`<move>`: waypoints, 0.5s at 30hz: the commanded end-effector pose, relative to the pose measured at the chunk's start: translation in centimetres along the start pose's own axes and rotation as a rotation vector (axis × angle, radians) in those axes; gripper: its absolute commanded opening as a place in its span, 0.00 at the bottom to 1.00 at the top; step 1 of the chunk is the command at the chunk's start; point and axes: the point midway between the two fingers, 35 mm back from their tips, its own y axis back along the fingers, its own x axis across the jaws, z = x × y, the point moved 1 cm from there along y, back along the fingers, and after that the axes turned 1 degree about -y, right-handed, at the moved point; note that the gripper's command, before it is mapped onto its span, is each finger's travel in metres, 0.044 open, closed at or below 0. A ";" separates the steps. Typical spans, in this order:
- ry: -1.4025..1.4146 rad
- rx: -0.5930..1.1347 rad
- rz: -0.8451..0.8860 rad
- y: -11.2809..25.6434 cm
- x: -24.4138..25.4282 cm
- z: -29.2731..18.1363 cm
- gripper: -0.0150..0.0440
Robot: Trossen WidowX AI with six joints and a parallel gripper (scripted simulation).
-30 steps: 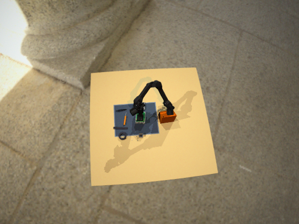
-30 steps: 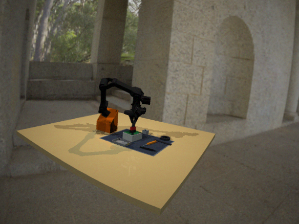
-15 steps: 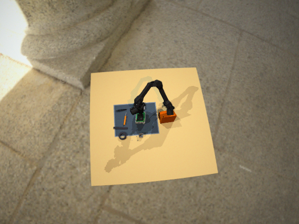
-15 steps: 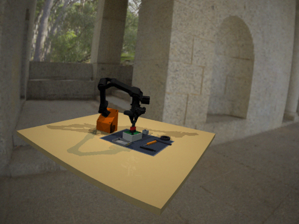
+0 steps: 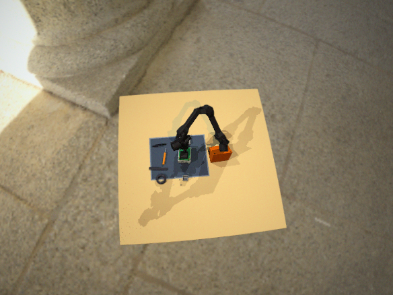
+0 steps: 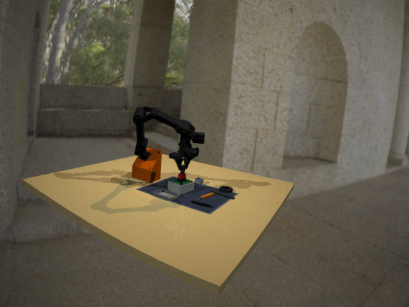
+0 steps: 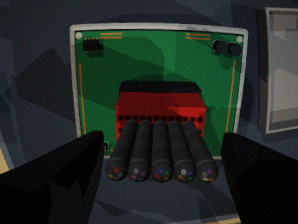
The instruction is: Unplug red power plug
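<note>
One pale yellow desk [image 5: 202,219] [image 6: 196,245] supports all items; the sequence below runs from the near side of the exterior view to the far side. A black pen [image 5: 159,145] [image 6: 202,203] lies on the dark blue mat [image 5: 158,159] [image 6: 189,198] [image 7: 30,90], near an orange-handled screwdriver [image 5: 164,158] [image 6: 206,195]. The shallow grey tray [image 5: 190,140] [image 6: 164,197] [image 7: 263,65] is positioned beside the light grey housing [image 5: 184,161] [image 6: 180,188] [image 7: 74,65], which carries the green circuit board [image 5: 189,153] [image 6: 175,181] [image 7: 165,55]. A slim black bar [image 5: 158,168] [image 6: 224,195] lies near a black ring [image 5: 157,179] [image 6: 225,191] at the mat edge. The red power plug [image 6: 182,176] [image 7: 160,105] is located at the black socket [image 6: 181,181] [image 7: 160,87] on the board, outside the tray; its seating depth cannot be determined. Five dark cables [image 7: 160,150] extend from the plug between the fingers. The tool [image 5: 184,153] [image 6: 182,171] [image 7: 164,143] points downward over the plug and is released, with one finger apart from each side of it. A small grey block [image 5: 185,178] [image 6: 199,181] stands beyond the housing. The black arm [image 5: 192,122] [image 6: 164,117] arches from the orange base [image 5: 220,155] [image 6: 147,168].
</note>
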 end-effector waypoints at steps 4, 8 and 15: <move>0.004 -0.002 -0.003 -0.8 0.0 0.0 0.68; 0.004 -0.003 -0.003 -1.5 0.0 0.0 0.68; 0.004 -0.003 -0.003 -1.7 0.0 0.0 0.59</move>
